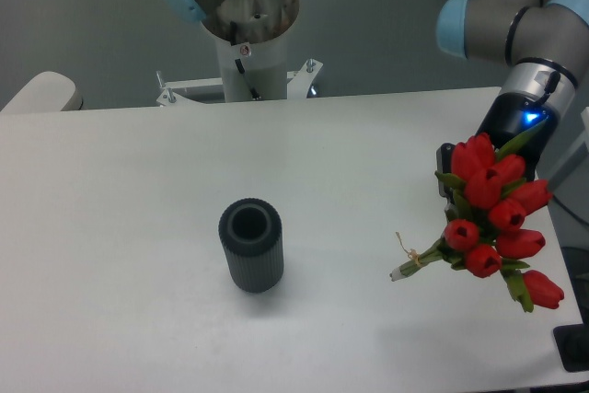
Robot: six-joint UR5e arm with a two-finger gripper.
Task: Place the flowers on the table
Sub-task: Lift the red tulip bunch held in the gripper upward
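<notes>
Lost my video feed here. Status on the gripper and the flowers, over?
Gripper hidden behind blooms, jaw state unclear. Flowers at table's right edge, stem ends low toward the surface. Vase upright at centre, well clear.

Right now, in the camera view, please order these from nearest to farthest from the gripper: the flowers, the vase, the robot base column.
1. flowers, at the gripper, right side.
2. vase, centre of the table.
3. robot base column, behind the table's far edge.

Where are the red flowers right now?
The flowers are at the right side of the picture, near the table's right edge, by the robot's hand and well right of the grey vase.
</notes>
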